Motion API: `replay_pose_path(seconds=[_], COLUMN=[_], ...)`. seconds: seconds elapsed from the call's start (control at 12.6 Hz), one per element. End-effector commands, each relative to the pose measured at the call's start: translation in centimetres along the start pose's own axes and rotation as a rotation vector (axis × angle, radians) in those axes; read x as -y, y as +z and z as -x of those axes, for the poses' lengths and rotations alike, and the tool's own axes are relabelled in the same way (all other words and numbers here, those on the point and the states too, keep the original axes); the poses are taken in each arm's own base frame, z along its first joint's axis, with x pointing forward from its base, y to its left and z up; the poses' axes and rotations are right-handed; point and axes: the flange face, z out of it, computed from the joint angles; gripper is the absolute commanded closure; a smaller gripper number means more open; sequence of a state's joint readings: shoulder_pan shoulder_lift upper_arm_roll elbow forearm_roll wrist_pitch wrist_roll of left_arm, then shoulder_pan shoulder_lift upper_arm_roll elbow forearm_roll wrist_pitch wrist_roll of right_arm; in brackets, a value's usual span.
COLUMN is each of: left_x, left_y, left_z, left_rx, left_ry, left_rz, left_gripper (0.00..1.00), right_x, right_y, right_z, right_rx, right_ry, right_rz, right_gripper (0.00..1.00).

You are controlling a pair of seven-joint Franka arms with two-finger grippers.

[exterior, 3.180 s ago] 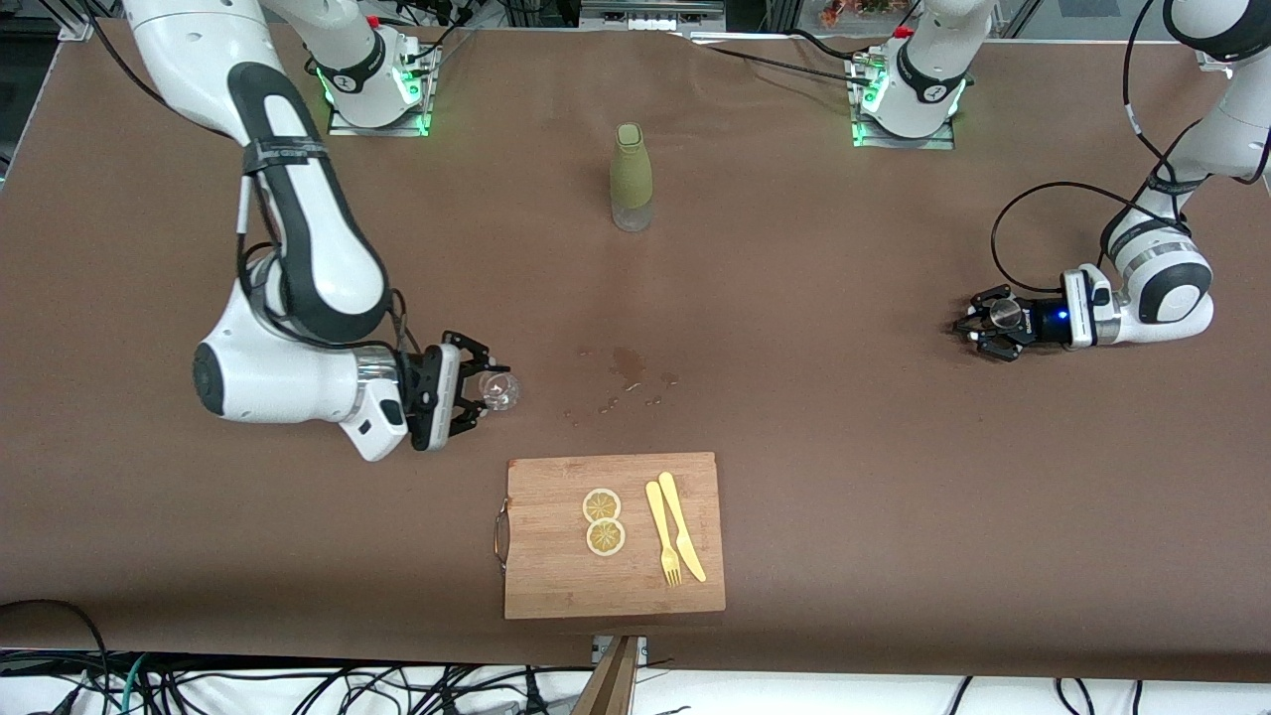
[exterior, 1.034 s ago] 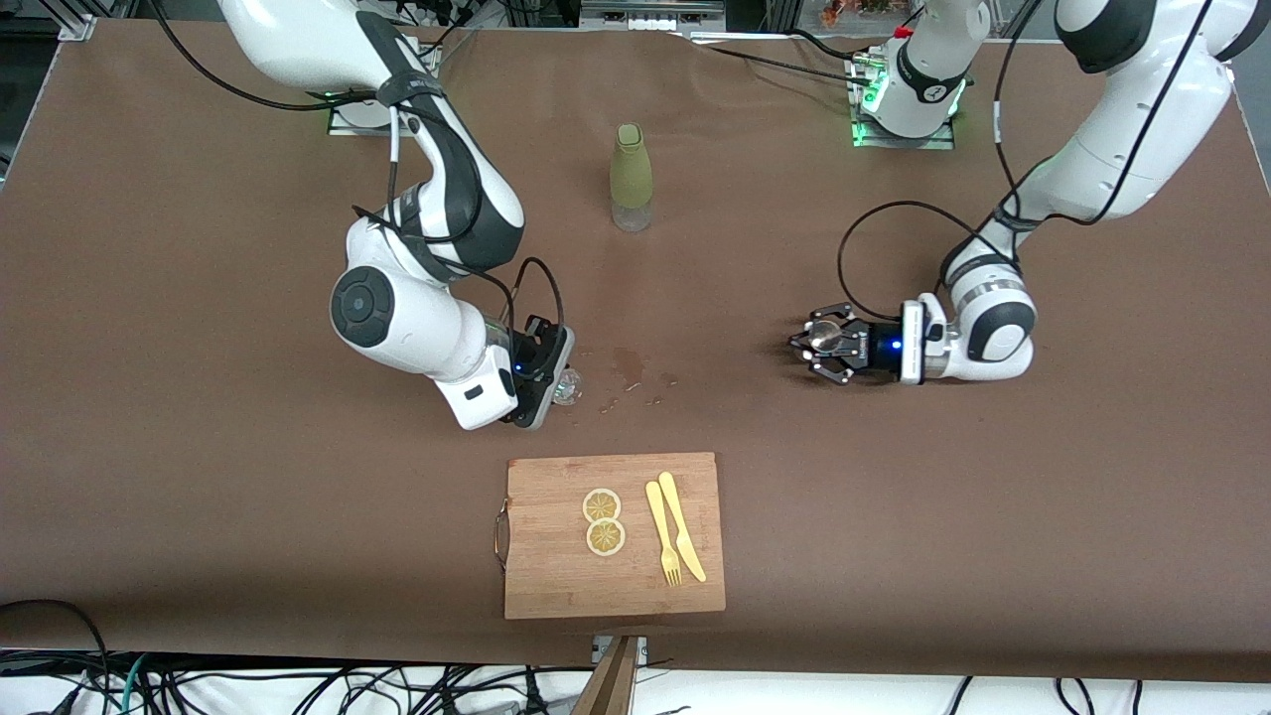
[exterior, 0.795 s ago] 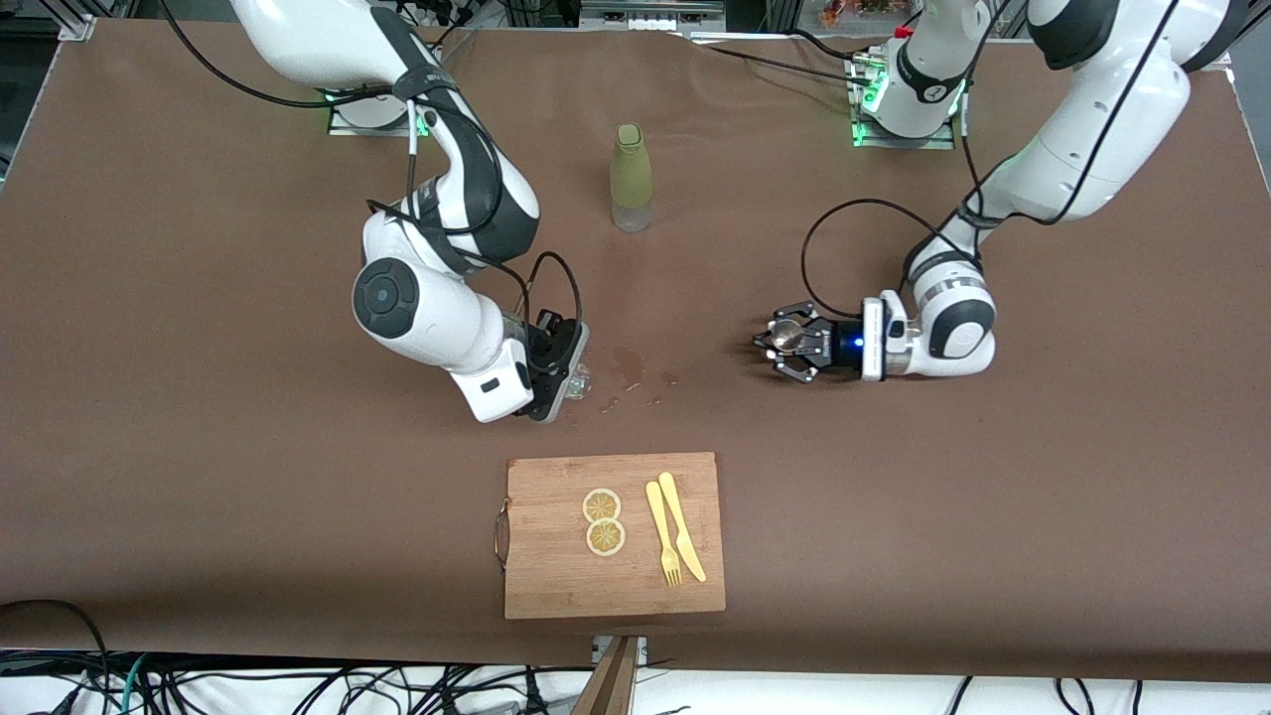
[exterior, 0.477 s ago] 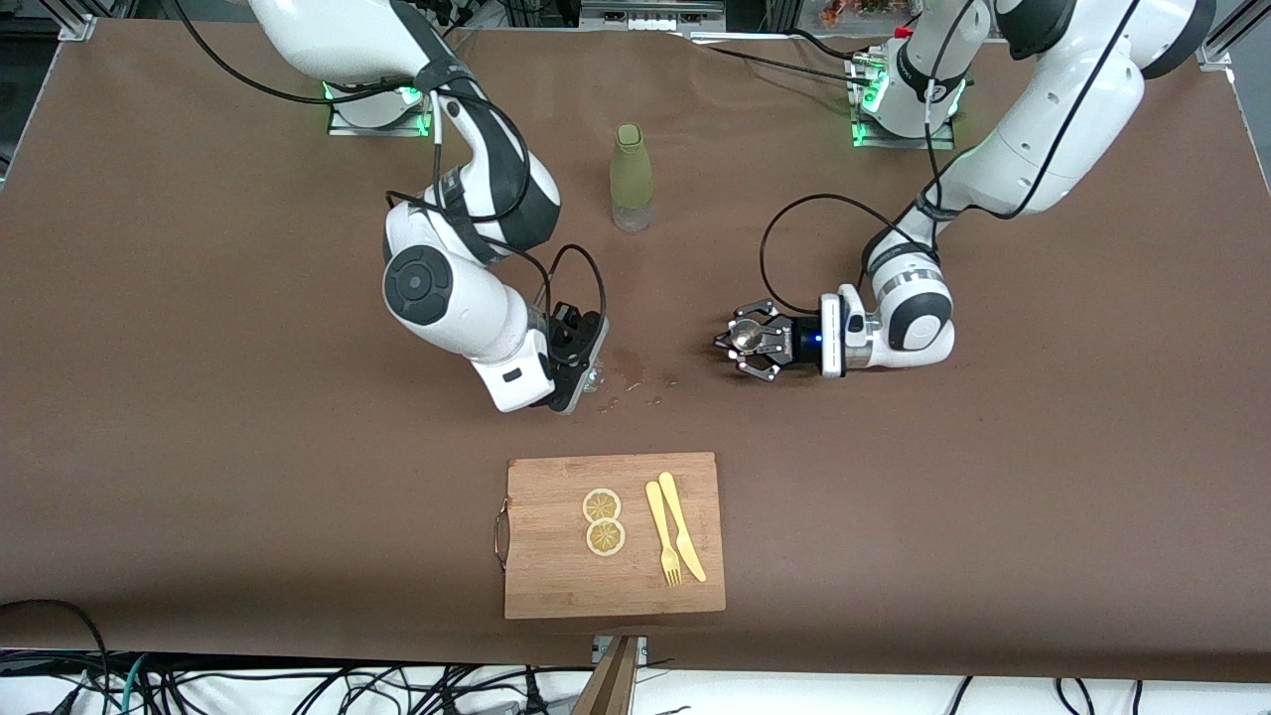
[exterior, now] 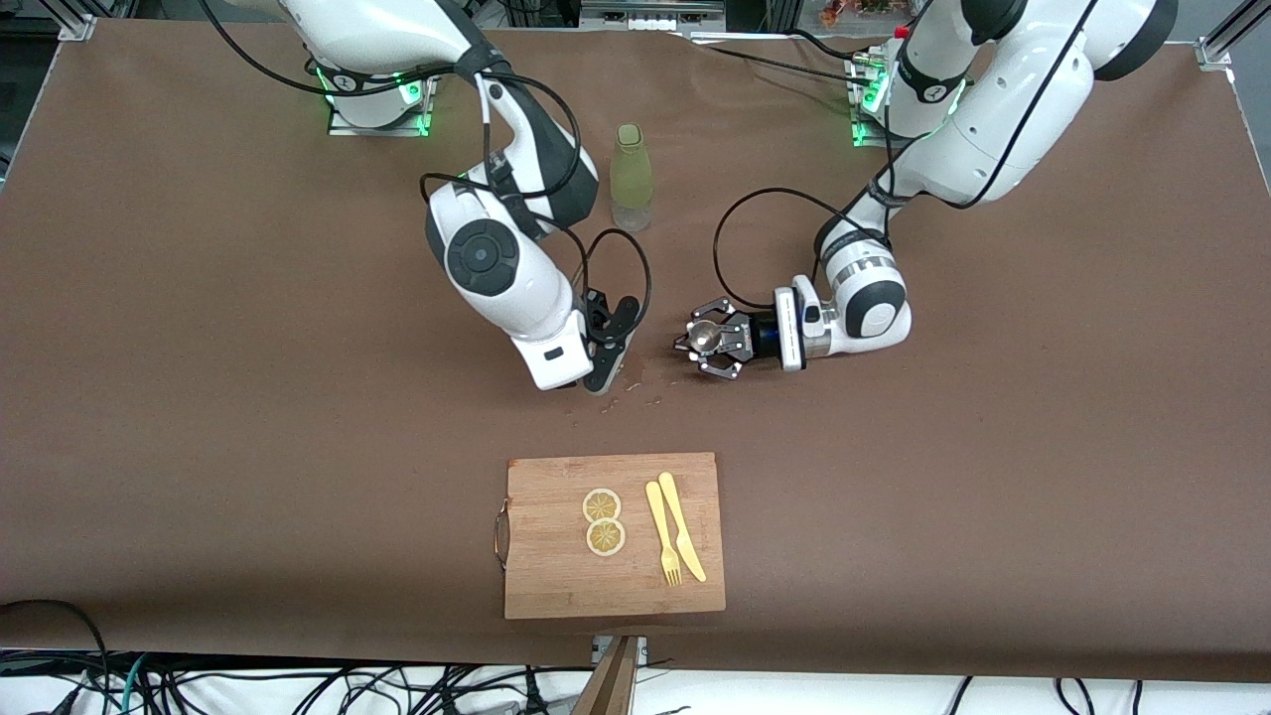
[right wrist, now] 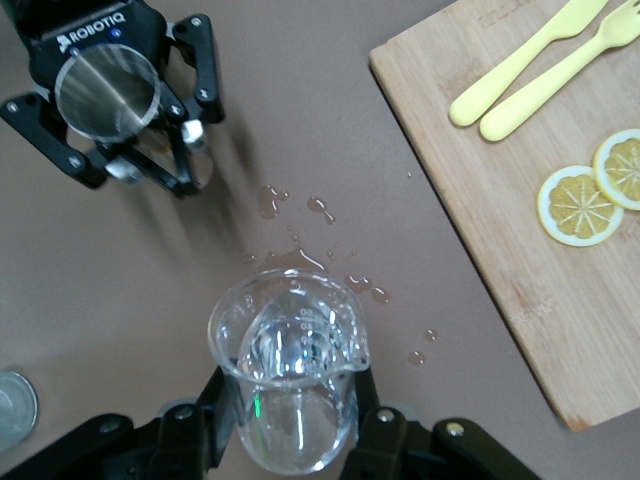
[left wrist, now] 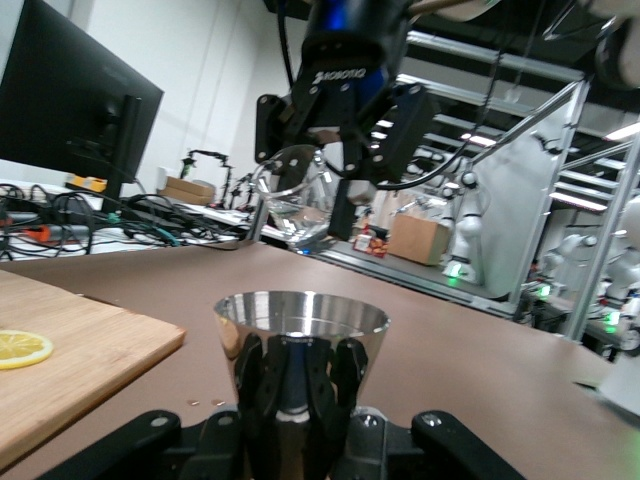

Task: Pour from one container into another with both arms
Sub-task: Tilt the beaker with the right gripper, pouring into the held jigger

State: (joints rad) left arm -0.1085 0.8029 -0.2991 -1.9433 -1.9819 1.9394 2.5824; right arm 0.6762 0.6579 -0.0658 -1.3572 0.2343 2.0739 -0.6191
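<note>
Facing over spills (exterior: 635, 382): right tool (exterior: 608, 369) gripping glass cup (right wrist: 290, 365), left tool (exterior: 707, 340) gripping jigger (left wrist: 300, 360).

"ROBOTIQ" on left end effector (right wrist: 110, 105)

Brown table (exterior: 199, 397), olive-green bottle (exterior: 632, 169), 2 yellow lemon slices (exterior: 603, 521), steel jigger (left wrist: 300, 345), clear cup (right wrist: 290, 375)

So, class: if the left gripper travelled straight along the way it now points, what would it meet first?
Probably the right gripper and its glass cup; the left gripper, carrying the jigger, points at them, though depth is uncertain.
</note>
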Motion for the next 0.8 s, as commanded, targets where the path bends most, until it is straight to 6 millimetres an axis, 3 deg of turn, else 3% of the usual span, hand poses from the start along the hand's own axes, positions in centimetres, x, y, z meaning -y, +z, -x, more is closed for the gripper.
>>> replay_pose_path(seconds=[0.0,0.72], left_x=[-1.0,-2.7], left_y=[1.5,5.1], left_z=[-0.3,0.2], left_rx=[0.016,0.027], left_ry=[0.046,0.035], left_rz=[-0.053,-0.141], left_gripper=[1.0,1.0], right_x=[1.5,6.6], right_y=[0.0,1.0], right_z=[-1.1,-2.3], right_rx=[0.039,0.142], right_ry=[0.007,-0.027], right_rz=[0.029,0.031], right_gripper=[0.73,0.73])
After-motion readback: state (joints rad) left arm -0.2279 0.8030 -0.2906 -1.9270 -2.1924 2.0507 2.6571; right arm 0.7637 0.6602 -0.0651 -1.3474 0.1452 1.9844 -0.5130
